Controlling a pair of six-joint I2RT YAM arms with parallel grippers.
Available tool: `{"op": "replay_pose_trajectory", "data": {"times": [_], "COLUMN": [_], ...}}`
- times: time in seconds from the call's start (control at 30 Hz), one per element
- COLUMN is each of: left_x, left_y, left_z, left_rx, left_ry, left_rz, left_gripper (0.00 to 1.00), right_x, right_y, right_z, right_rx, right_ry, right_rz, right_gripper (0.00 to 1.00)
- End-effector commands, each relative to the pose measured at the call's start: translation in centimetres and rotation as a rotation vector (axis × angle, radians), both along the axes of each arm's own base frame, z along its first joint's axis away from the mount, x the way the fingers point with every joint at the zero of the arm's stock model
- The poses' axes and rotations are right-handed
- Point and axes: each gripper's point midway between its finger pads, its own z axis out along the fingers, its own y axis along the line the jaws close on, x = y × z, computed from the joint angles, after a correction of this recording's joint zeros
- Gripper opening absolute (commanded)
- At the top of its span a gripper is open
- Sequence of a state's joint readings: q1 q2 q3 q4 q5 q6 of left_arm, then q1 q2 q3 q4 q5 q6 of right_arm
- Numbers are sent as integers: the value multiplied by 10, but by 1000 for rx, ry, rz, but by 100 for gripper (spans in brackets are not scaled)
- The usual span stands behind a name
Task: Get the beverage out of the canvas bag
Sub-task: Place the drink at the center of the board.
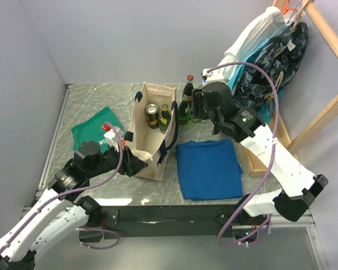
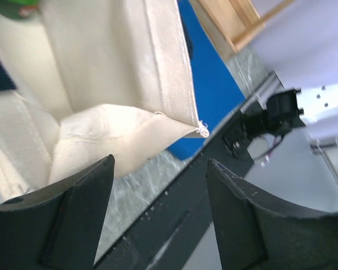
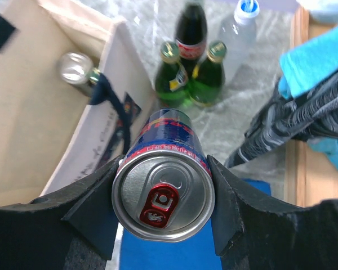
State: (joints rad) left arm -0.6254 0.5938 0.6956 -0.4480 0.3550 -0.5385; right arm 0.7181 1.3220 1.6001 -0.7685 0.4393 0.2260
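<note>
The can is outside the bag, clamped tilted in the right claw above the blue cloth's edge, near four bottles standing on the surface. The left claw stands wide at the bag's near bottom corner. Another can and a green bottle stand inside.

Grey marble table, canvas bag, green cloth, blue cloth, bottles

No wording can be read: print on the blue-and-silver drink can, the dark glass bottle's red label and the green cloth's white lettering is blurred.
</note>
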Motion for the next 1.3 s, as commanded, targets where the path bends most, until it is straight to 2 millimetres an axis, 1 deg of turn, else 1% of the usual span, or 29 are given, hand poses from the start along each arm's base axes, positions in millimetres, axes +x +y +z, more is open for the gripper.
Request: {"op": "replay_pose_trajectory", "data": {"times": [0.0,0.13,0.2,0.23,0.27,0.33,0.43,0.5,0.53,0.63,0.67,0.7,0.8,0.93,1.0,1.03,1.07,1.17,1.27], "left_x": [18,17,18,18,16,14,14,14,13,15,16,15,17,12,12,10,10,8,10], "left_y": [15,14,16,18,21,24,28,27,25,20,20,20,27,43,48,51,53,57,63], "left_z": [17,14,15,17,21,28,31,31,28,23,23,23,27,46,49,53,54,59,59], "left_rx": [11,10,8,4,-8,-29,-39,-38,-34,-17,-14,-12,-18,-72,-86,-97,-102,-116,-118], "left_ry": [-90,-83,-87,-96,-111,-141,-155,-152,-142,-120,-118,-115,-129,-198,-213,-225,-230,-246,-239], "left_rz": [120,117,132,139,147,159,178,174,160,139,142,141,182,249,275,281,291,307,343], "left_gripper": [74,76,76,77,77,74,75,76,77,77,78,79,82,95,95,96,97,100,99], "right_x": [10,19,24,27,30,35,42,46,49,56,60,63,68,74,76,79,80,84,88], "right_y": [-6,-12,-11,-13,-12,-10,-9,-9,-9,-9,-8,-10,-11,-10,-9,-10,-9,-7,-5], "right_z": [36,22,13,11,5,0,-11,-20,-21,-32,-38,-40,-55,-71,-75,-80,-79,-83,-87], "right_rx": [148,136,127,126,120,116,102,100,103,82,70,64,44,50,43,34,35,29,27], "right_ry": [-119,-95,-77,-74,-58,-47,-30,-16,-19,5,17,21,53,80,87,100,97,103,116], "right_rz": [-20,-36,-39,-45,-44,-44,-55,-58,-59,-63,-66,-71,-78,-75,-74,-79,-78,-73,-65], "right_gripper": [0,0,0,0,0,0,0,0,0,0,0,0,0,0,0,0,0,0,0]}}
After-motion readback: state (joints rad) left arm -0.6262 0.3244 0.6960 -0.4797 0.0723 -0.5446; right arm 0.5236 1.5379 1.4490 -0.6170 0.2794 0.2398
